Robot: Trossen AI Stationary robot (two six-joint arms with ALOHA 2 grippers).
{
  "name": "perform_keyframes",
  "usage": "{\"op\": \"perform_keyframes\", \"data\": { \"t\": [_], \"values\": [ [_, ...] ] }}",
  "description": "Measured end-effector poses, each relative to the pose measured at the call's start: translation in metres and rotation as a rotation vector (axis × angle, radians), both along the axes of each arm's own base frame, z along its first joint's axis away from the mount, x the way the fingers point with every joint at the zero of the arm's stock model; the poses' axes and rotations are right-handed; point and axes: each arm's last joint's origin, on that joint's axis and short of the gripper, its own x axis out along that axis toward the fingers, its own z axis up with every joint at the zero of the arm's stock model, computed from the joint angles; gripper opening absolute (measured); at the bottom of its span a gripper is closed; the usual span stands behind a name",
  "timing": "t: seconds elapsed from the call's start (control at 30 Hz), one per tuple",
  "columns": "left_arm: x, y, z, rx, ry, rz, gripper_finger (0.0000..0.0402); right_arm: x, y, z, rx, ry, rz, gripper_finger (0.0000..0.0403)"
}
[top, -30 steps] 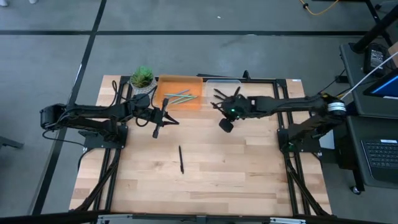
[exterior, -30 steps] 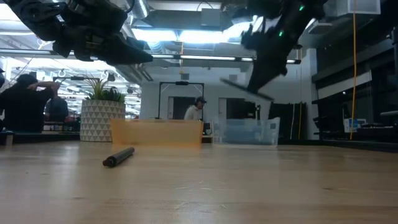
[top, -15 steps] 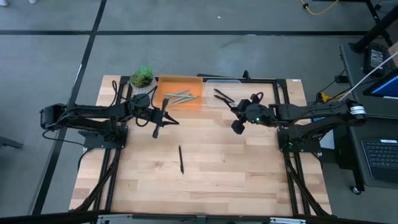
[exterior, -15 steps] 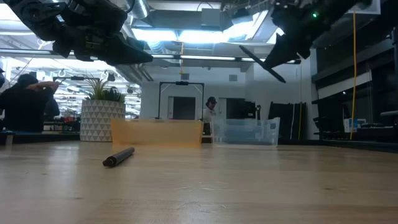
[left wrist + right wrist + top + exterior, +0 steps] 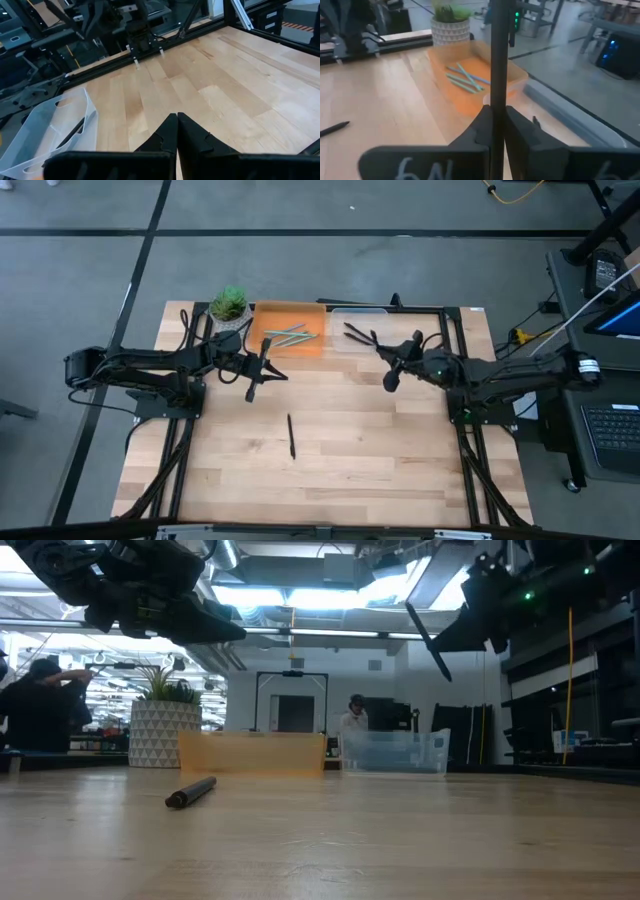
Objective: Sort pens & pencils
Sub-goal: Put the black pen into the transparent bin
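A black pen (image 5: 291,436) lies flat on the wooden table, near the middle; the low view shows it too (image 5: 190,791). Several light blue-grey pencils (image 5: 288,336) lie in an orange bin (image 5: 262,320) at the far edge. Dark pens (image 5: 354,332) lie in a clear bin (image 5: 360,311) beside it. My right gripper (image 5: 388,358) hangs high above the table, just on the near side of the clear bin, shut on another black pen (image 5: 425,637). My left gripper (image 5: 252,380) hovers near the orange bin, shut (image 5: 176,125) and holding nothing. My right gripper pinches the black pen (image 5: 498,95) between its two fingers, which lie across the stick. The pen is lifted clear of the table and slants steeply in the low view, its upper end (image 5: 408,608) higher than the bins. Which part of its length the fingers have is not plain.
A potted plant (image 5: 229,307) stands at the far left corner beside the orange bin. Black frame rails (image 5: 470,470) run along the table's left and right sides. People show in the room behind (image 5: 40,700). Bare wood (image 5: 340,480) covers the near half.
My right gripper has moved from over the clear bin toward the table's right edge and upward, carrying the black pen. The pen has tipped from a shallow slant to a steep one. My left arm has kept still.
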Motion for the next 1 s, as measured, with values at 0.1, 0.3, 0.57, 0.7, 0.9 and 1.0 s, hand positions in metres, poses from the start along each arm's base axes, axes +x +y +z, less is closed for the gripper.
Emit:
{"op": "perform_keyframes", "data": {
  "t": [0.1,0.3,0.57,0.7,0.9,1.0],
  "values": [
    [0.0,0.0,0.001,0.002,-0.007,0.0,0.0,-0.001,-0.008,-0.003,-0.006,-0.022,0.019,0.0029],
    [0.0,0.0,0.001,0.004,-0.013,0.0,0.0,-0.004,-0.029,0.001,-0.036,-0.056,-0.004,0.0029],
    [0.0,0.0,0.002,0.005,-0.014,0.0,0.0,-0.005,-0.061,-0.005,-0.035,-0.051,-0.02,0.0029],
    [0.0,0.0,0.002,0.006,-0.015,0.001,0.0,-0.001,-0.078,-0.012,-0.031,-0.061,-0.016,0.0029],
    [0.0,0.0,0.002,0.009,-0.015,0.0,0.0,0.011,-0.105,-0.021,0.016,-0.004,0.003,0.0029],
    [0.0,0.0,0.002,0.009,-0.015,0.0,0.0,0.022,-0.116,-0.02,0.008,0.022,0.014,0.0029]
  ]
}}
